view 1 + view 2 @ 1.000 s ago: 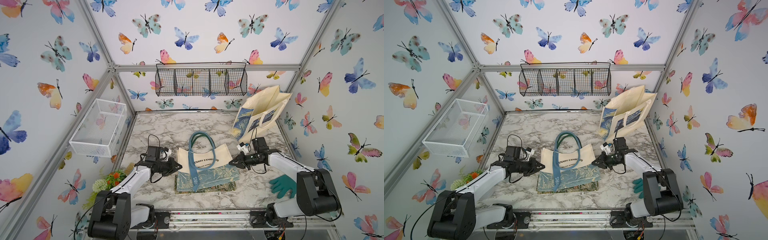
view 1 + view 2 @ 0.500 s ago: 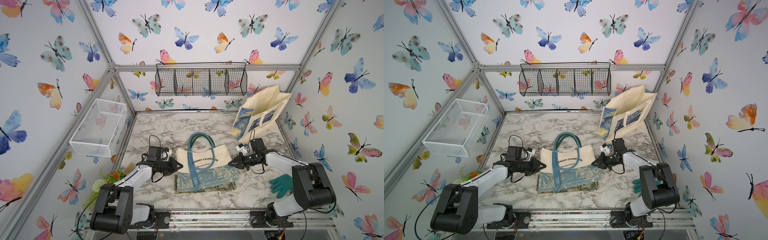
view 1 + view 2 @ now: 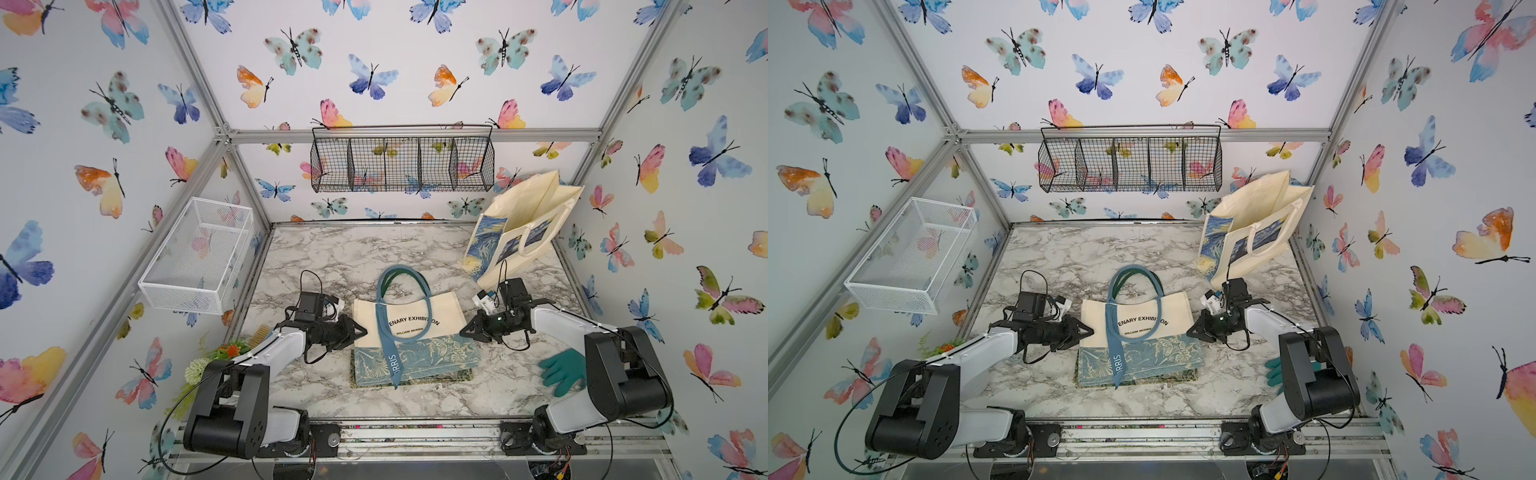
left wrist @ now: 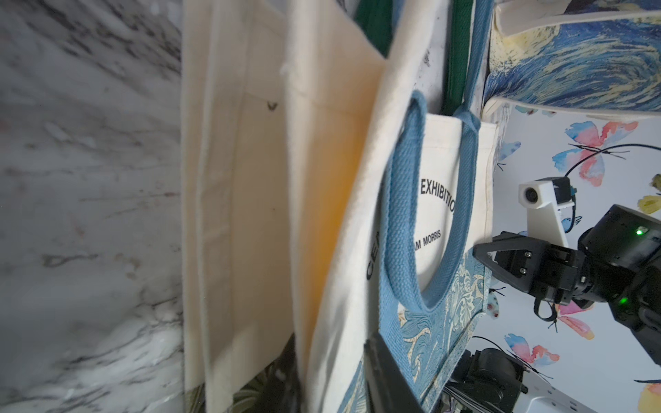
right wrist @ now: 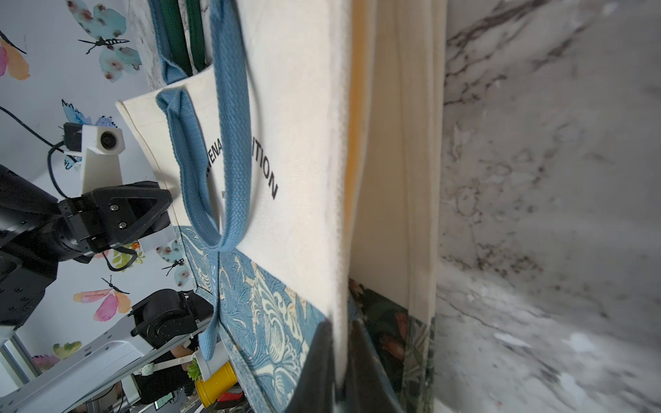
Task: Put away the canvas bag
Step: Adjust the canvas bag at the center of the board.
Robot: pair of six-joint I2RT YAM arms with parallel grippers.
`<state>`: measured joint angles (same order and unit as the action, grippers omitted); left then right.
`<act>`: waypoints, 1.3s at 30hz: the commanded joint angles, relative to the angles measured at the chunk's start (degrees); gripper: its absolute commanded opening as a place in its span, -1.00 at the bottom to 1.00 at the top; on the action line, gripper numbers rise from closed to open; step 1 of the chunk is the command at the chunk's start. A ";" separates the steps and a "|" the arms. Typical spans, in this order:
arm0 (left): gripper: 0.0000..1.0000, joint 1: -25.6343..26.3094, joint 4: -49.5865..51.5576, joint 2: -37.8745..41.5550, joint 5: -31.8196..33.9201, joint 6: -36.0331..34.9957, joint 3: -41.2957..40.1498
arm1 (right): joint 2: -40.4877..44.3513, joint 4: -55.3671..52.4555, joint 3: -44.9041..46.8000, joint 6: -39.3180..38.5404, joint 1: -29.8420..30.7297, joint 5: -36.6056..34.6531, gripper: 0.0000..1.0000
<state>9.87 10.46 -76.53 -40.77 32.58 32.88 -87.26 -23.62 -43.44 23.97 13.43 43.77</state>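
Observation:
The canvas bag (image 3: 409, 328) (image 3: 1142, 324) lies flat mid-table, cream above, blue floral below, with blue handles looped over its print. My left gripper (image 3: 361, 332) (image 3: 1090, 332) is at its left edge. In the left wrist view the left gripper (image 4: 332, 379) has its fingers standing apart, with the bag's cream top layer (image 4: 332, 214) loose between them. My right gripper (image 3: 463, 332) (image 3: 1190, 332) is at the bag's right edge. In the right wrist view the right gripper (image 5: 343, 375) is shut on the edge of the top layer (image 5: 314, 143).
A second, dark green floral bag (image 3: 415, 380) lies under the canvas bag. A starry-print tote (image 3: 519, 232) stands open at the back right. A black wire basket (image 3: 403, 162) hangs on the back wall, a white one (image 3: 199, 253) on the left. A green glove (image 3: 561, 370) lies front right.
The left gripper's fingers have spread a little at the bag's left edge. Both arms and the bag stay almost where they were.

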 commanded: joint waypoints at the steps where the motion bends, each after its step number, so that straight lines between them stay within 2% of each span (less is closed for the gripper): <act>1: -0.78 0.24 0.00 -0.52 0.96 -1.44 2.55 | 1.18 -2.58 1.16 -1.00 0.25 0.87 -0.92; 3: -1.00 0.19 0.04 -0.84 0.97 -1.61 3.30 | 1.97 -2.57 1.17 -1.03 0.20 1.79 -0.95; 14: -1.00 0.20 1.74 -0.82 1.55 -2.61 4.43 | 2.68 -3.71 1.60 -2.42 0.69 3.96 -0.97; 29: -1.00 -0.28 2.88 -0.42 2.37 -3.05 5.26 | 0.60 -2.98 1.52 -2.70 7.61 5.99 -0.97; 39: -1.00 -1.77 2.59 -0.55 3.13 -3.75 4.13 | -2.43 -1.86 4.96 -3.19 8.70 6.45 -0.93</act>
<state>8.91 14.44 -77.73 -37.58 29.54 36.75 -87.09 -21.74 -40.95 22.46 19.97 45.25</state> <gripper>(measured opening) 0.069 0.061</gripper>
